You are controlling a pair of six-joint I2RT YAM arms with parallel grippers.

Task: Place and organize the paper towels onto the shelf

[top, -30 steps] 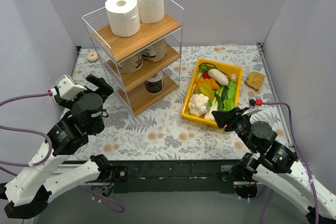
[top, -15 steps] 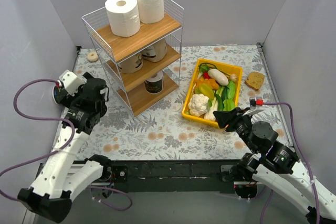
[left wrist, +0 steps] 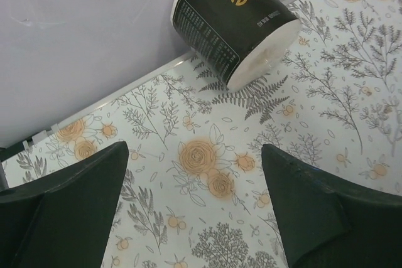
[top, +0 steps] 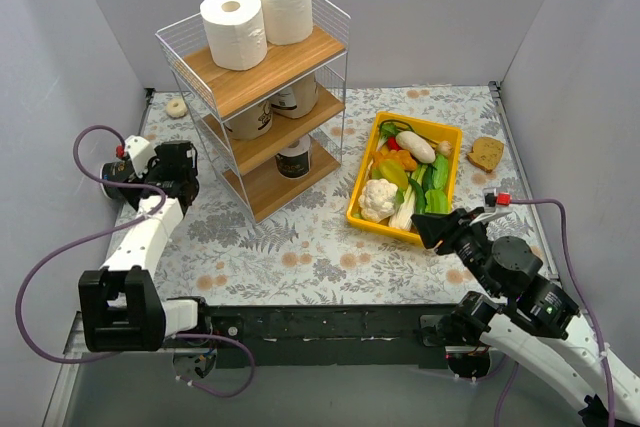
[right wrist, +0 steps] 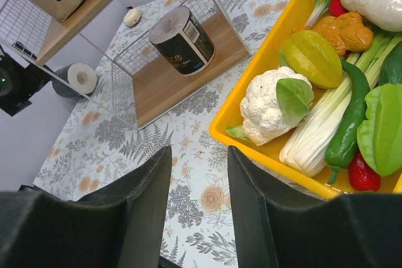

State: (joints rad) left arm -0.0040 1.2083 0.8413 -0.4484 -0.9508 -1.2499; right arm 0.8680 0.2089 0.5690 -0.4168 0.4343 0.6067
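Note:
The shelf (top: 290, 67) stands at the back left. Two white rolls (top: 233, 27) sit on its top board, two tan rolls (top: 250, 119) on the middle board, and one black roll (top: 293, 158) on the bottom board (right wrist: 169, 86). A second black roll (left wrist: 232, 26) lies on its side on the table against the left wall; it also shows in the right wrist view (right wrist: 75, 78). My left gripper (left wrist: 195, 174) is open and empty, a short way from that roll; in the top view it (top: 110, 177) is at the left wall. My right gripper (right wrist: 198, 180) is open and empty, near the bin's corner (top: 425, 230).
A yellow bin (top: 445, 137) full of vegetables lies right of the shelf. A slice of bread (top: 486, 153) lies at the far right. A small beige ring (top: 177, 106) lies left of the shelf by the left wall. Grey walls enclose three sides.
My left arm has swung left and stretched out toward the left wall, its gripper now facing the lying black roll. My right arm has shifted slightly to the right.

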